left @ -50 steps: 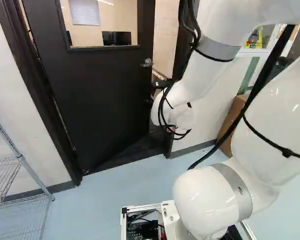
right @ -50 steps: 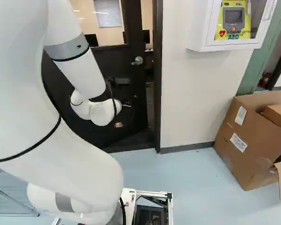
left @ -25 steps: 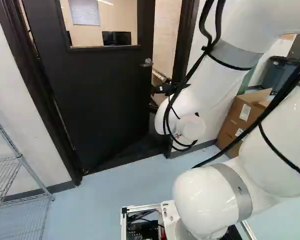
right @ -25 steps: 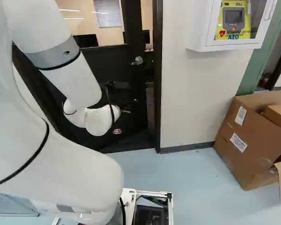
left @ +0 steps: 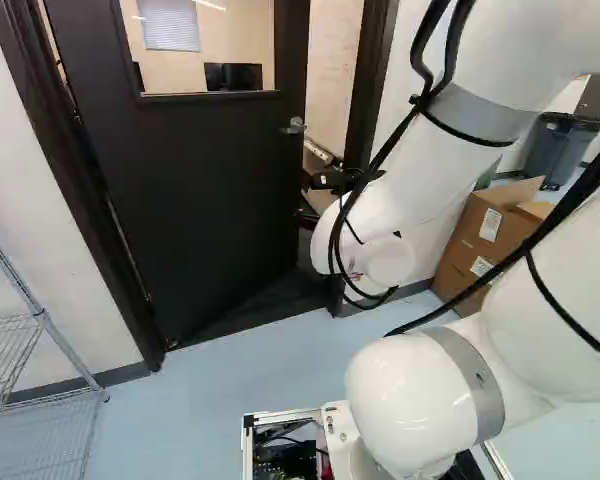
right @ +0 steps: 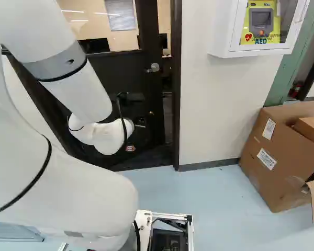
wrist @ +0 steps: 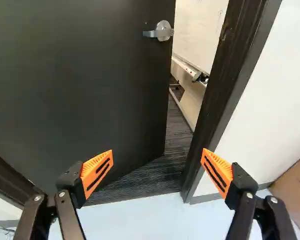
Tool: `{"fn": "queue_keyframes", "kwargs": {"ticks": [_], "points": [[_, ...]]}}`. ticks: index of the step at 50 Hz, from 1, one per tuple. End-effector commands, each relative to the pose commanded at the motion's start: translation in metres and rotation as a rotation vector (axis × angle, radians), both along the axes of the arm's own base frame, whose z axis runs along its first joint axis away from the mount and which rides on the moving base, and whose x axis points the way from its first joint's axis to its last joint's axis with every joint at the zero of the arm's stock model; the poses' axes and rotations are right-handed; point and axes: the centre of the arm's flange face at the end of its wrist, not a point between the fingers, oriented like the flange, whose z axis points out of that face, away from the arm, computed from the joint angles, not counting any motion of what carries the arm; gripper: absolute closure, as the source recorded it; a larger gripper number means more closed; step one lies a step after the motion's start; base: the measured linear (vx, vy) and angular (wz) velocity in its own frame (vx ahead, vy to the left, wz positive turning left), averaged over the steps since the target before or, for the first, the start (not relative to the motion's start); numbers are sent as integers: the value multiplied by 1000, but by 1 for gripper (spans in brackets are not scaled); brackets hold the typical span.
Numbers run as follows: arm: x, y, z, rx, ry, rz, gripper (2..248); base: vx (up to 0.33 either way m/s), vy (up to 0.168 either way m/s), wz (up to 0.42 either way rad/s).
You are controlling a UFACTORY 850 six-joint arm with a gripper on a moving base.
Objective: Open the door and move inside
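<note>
A black door (left: 195,190) stands partway open at an office doorway, swung inward on the hinge side that lies toward the left of the left base view, while a white robotic arm (left: 410,165) reaches toward it from a wheeled base (right: 171,218). The arm's black gripper (left: 330,182) is spread wide, its two fingers, faced with orange pads (wrist: 97,172), standing well apart. Seen from the wrist, the door, the gap beside it and the dark door frame (wrist: 217,95) all lie ahead of the gripper (wrist: 157,156). A silver lever handle (wrist: 162,31) sits near the door's free edge (a window (left: 205,45) fills the panel's upper part). Through the gap show a whiteboard (wrist: 200,27) and dark flooring (wrist: 175,137). On the near side, pale blue flooring (right: 209,201) runs up to the threshold. A wire shelf (left: 15,350) stands at the left of the left base view. In the right base view, a white cabinet (right: 225,29) with a yellow device (right: 261,23) hangs on the wall (right: 214,104) to the right of the doorway, near brown cardboard boxes (right: 275,162) on the floor.
</note>
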Motion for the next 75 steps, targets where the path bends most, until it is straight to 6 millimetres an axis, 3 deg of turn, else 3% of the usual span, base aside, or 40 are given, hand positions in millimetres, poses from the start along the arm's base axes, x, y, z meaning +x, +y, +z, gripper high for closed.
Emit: {"fn": "queue_keyframes", "kwargs": {"ticks": [36, 75], "points": [[0, 0, 0, 0, 0, 0, 3, 38, 13, 28], [0, 0, 0, 0, 0, 0, 3, 101, 101, 112]]}}
